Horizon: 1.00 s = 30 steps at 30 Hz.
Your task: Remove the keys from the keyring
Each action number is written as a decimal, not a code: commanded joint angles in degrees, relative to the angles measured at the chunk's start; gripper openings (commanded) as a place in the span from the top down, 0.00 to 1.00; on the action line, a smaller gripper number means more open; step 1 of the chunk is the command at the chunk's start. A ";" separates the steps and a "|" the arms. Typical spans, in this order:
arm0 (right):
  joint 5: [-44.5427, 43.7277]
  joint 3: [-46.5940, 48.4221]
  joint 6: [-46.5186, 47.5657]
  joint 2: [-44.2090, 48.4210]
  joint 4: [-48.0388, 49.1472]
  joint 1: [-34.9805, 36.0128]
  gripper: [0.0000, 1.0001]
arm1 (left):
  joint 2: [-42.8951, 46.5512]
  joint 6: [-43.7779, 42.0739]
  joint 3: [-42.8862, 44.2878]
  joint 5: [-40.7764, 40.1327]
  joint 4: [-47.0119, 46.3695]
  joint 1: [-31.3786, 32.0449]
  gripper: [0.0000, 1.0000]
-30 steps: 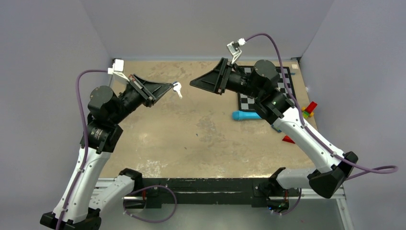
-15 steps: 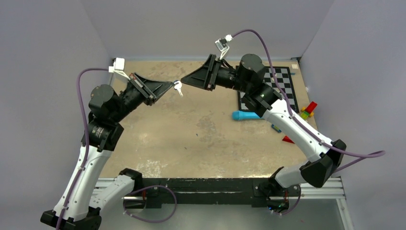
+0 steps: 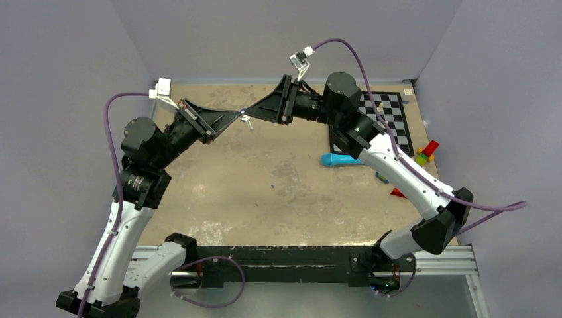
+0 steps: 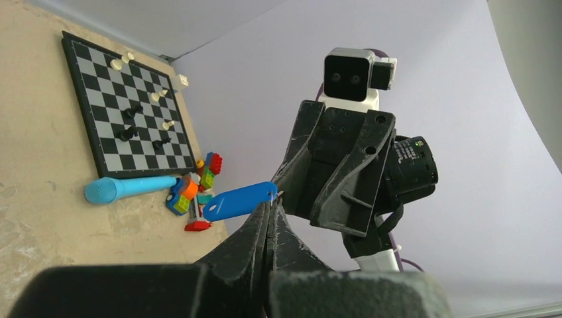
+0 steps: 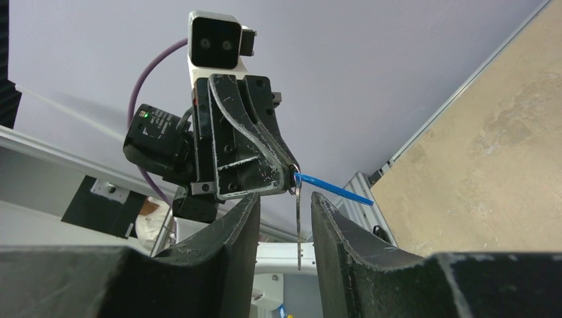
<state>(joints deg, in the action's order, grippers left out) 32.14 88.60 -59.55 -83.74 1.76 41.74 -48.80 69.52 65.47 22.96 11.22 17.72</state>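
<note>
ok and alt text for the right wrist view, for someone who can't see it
The left gripper, shut on a keyring, faces the camera; a blue tag sticks out sideways and a thin key hangs down between the open jaws of the right gripper. Tan table at right, grey wall behind.

No lettering can be read anywhere. A sticker (image 4: 405, 158) on the right arm's wrist motor (image 4: 414, 173), seen from the left wrist, carries fine pale print (too small to make out). The blue tag (image 4: 240, 200) on the keys (image 5: 298, 225) shows a plain face.
</note>
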 commanded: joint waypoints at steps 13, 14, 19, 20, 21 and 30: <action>1.68 4.05 0.03 -1.58 1.76 1.10 0.66 | 0.18 1.31 0.72 1.45 -3.93 0.13 1.00; 1.69 4.28 0.03 -1.73 1.78 1.17 0.67 | 0.26 1.38 0.67 1.43 -3.93 0.13 1.00; 1.71 4.69 0.07 -2.15 1.54 1.90 0.72 | 0.50 1.56 0.47 1.59 -4.10 0.13 1.00; 1.70 4.59 0.13 -2.13 1.50 2.04 0.73 | 0.60 1.51 0.37 1.64 -4.09 0.13 1.00; 1.64 4.57 0.13 -2.12 1.49 2.14 0.75 | 0.67 1.53 0.37 1.67 -4.10 0.13 1.00; 1.70 4.34 0.22 -2.30 0.94 2.79 0.93 | 1.33 1.96 -0.67 2.00 -4.33 0.13 1.00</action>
<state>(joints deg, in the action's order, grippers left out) 32.80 90.76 -59.53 -86.00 1.69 43.62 -48.03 70.50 65.06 23.75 9.82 17.69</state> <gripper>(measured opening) 0.109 0.012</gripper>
